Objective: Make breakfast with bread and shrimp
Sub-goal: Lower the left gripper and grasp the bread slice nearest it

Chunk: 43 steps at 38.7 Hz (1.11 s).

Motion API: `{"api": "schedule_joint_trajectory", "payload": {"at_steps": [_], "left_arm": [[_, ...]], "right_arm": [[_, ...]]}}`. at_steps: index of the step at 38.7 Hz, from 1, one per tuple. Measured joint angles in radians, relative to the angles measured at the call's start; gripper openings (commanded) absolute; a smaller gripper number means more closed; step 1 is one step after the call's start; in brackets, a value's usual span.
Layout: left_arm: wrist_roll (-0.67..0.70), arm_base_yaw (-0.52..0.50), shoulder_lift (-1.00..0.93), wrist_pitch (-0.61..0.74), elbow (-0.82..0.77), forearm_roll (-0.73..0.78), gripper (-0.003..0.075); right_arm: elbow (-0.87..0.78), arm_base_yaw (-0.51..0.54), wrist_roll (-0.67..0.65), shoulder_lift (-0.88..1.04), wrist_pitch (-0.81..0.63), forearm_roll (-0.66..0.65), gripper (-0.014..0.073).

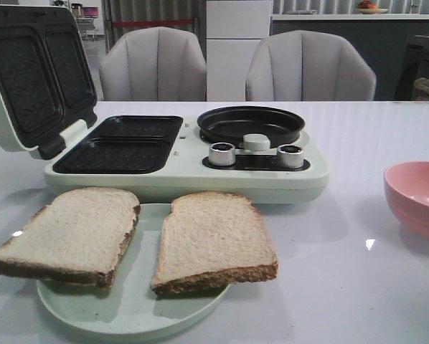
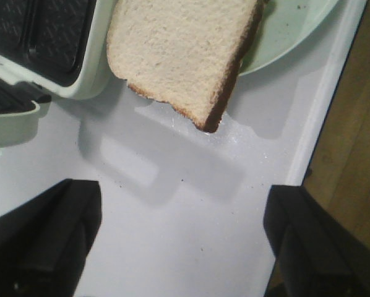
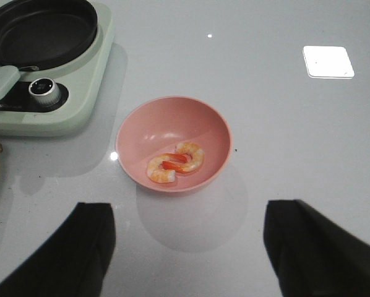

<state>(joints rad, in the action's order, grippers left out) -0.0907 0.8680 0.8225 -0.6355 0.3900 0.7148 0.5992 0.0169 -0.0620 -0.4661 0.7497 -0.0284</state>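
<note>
Bread [image 1: 139,240] on plate [image 1: 128,312], shrimp [image 3: 174,163] in bowl [image 3: 172,143], untouched; both grippers spread, empty; next: left gripper [image 2: 182,241] grasps a slice for the open grill [image 1: 118,143].

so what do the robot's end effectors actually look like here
Only the fingers show, in the wrist views. The left end effector has two broad, matte black fingers with blocky, angular outlines. The right end effector looks the same: two plain black fingers. No cables, markings or arm links are visible, and the front view shows neither arm.
</note>
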Motion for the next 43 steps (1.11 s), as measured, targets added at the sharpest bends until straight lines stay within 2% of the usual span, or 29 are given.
{"api": "schedule_joint_trajectory", "payload": {"at_steps": [10, 20, 25, 43], "left_arm": [[0.247, 0.094, 0.233, 0.052, 0.0, 0.286, 0.0582], [0.537, 0.097, 0.413, 0.077, 0.002, 0.572, 0.0582], [0.648, 0.097, 0.491, 0.072, 0.022, 0.664, 0.0582], [0.686, 0.097, 0.762, -0.048, 0.114, 0.774, 0.0573]], "right_arm": [[0.0, 0.0, 0.0, 0.0, 0.0, 0.0, 0.0602], [0.0, 0.0, 0.0, 0.0, 0.0, 0.0, 0.0602], [0.0, 0.0, 0.0, 0.0, 0.0, 0.0, 0.0602], [0.0, 0.0, 0.0, 0.0, 0.002, 0.0, 0.0602]]}}
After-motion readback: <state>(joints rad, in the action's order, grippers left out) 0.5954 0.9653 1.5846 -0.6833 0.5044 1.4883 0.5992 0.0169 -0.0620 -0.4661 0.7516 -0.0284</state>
